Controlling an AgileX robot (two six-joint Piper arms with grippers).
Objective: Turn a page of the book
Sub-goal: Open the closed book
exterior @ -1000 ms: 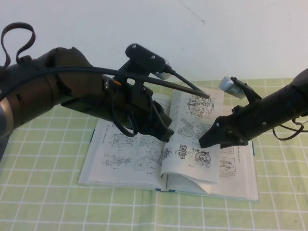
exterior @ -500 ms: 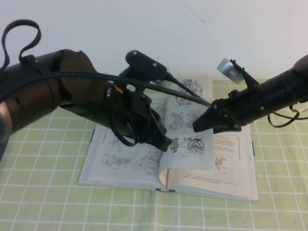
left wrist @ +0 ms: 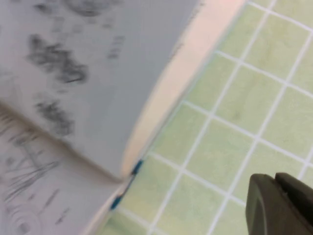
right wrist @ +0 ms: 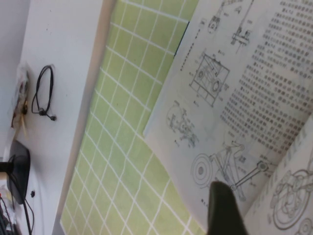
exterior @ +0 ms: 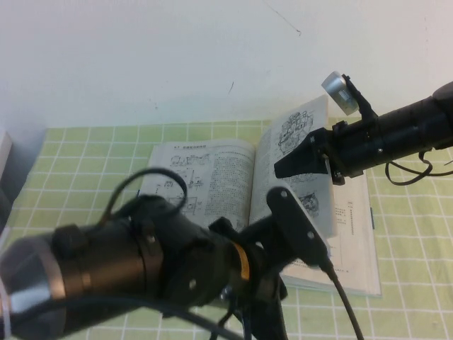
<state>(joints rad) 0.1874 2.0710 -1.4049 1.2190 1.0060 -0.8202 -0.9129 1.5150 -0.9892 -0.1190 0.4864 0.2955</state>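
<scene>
Green checked cloth (exterior: 85, 163) spread under everything, with a white wall behind and bare squares left of the book (exterior: 212, 177) and along its near edge. Book lying open, spine running from the wall side to the near edge, left half flat, dark cover edge peeking out at the right side. Left arm (exterior: 106, 273) looming large in the foreground of the high view, hiding the book's near left corner and part of the near edge. Right arm reaching in from the right, above the right-hand half. Page (exterior: 297, 163) standing lifted from the right half, top corner raised highest, lower part bowing back down toward the gutter. Right gripper (exterior: 301, 161) at the page's outer face, dark tip against the paper; cannot tell from any view whether the fingers are together or apart, or whether the paper is actually pinched. Right wrist view adding what the high view lacks: the flat left page with its drawings and text up close, a dark finger (right wrist: 225, 208) over the paper, and beyond the cloth a white surface with a looped black cable (right wrist: 44, 93). Left wrist view showing only the book's bottom edge near the spine, blurred leaves, a blue tab at the binding, open cloth alongside. Left gripper (left wrist: 281, 203) hanging off the book over bare cloth just beside that edge, touching nothing; only a dark tip visible, so opening impossible to judge.
</scene>
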